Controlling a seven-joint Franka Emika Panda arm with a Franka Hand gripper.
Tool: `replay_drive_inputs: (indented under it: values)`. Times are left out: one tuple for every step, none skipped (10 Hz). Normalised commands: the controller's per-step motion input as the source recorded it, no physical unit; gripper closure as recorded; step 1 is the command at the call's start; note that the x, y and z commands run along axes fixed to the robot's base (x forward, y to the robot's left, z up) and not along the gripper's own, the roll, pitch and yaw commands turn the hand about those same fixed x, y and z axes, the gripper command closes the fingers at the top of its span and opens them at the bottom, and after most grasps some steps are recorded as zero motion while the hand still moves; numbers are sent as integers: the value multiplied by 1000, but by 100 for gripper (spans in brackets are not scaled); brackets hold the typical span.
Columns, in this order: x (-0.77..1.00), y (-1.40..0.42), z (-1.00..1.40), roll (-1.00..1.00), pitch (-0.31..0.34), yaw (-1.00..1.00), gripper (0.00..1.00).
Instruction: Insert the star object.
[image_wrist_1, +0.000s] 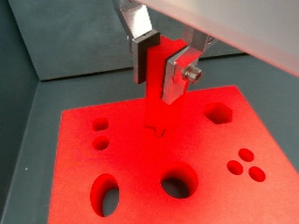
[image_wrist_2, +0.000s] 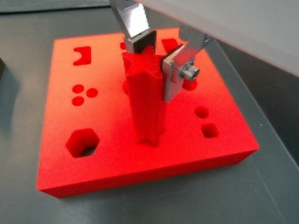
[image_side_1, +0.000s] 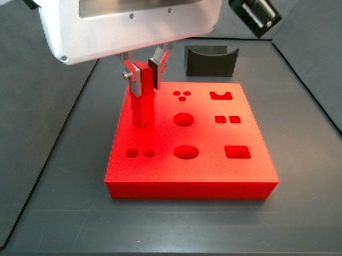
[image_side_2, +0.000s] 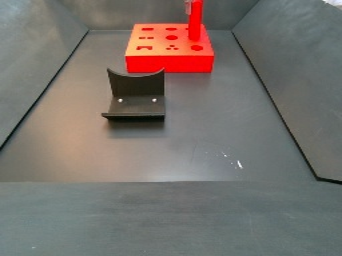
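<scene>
Clamped at its top between the closed fingers of the end effector (image_wrist_2: 162, 54), star object (image_wrist_2: 145, 96) upright, lower tip meeting the red board (image_wrist_2: 105, 166) directly below.

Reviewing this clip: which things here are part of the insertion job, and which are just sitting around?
Part of the job:
- red peg, upright, lower end at the board's top
- gripper, fingers on either side of the peg's top
- red board with shaped holes

Just lying about:
- dark curved holder, on the floor apart from the board
</scene>
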Motion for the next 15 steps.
replay_drive_inputs:
  values:
    - [100,0,-620,189,-119,0,100]
    - [71,0,-534,157,-117,0,100]
    - [80,0,-580,166,-111,0,100]
    - [69,0,-746,139,-36,-11,100]
    - [0,-54,-831,94,-193,-3,100]
    - [0,-49,-769,0,-246,0,100]
    - [0,-103,-740,0,-267,0,100]
    - [6,-74,-689,31,-279,0,100]
    - [3,0,-669,146,-231,-40,100]
    - [0,0,-649,199,-204,-31,100]
    - [0,0,-580,323,-163,-46,100]
    - [0,-74,-394,460,-137,-17,100]
    - [-60,-131,-529,404,-90,0,100]
    - [-80,-26,-894,143,-120,-151,100]
    - [0,0,-1000,46,-40,-160,100]
